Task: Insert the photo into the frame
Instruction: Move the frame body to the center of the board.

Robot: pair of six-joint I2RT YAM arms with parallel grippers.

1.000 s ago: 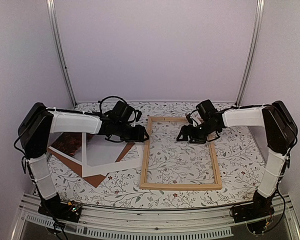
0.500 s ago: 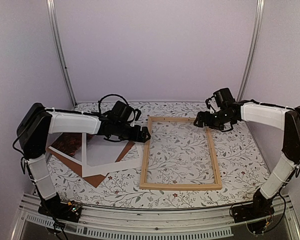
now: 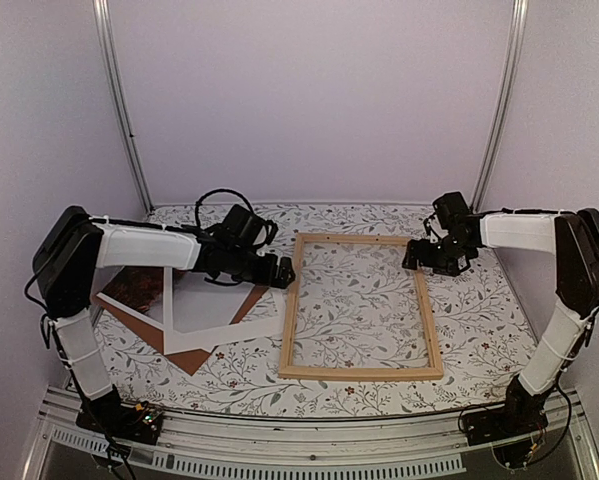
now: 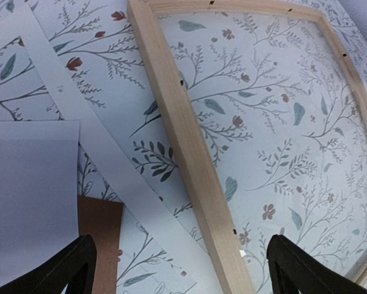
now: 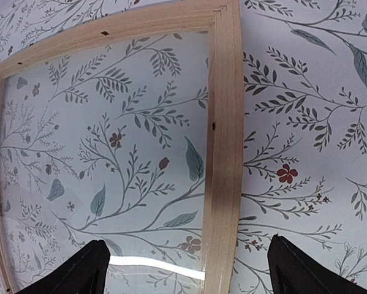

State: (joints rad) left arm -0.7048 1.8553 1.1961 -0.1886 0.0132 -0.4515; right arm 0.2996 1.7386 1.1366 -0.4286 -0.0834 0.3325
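Frame [image 3: 290, 310] on floral table [image 3: 479, 320]; photo [image 3: 136, 286] left, apart

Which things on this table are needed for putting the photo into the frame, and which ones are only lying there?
Needed for the job:
- the photo, lying on the left side
- the wooden frame, lying flat in the middle

Only lying there:
- the white mat border, left of the frame
- the brown backing board, under the mat border
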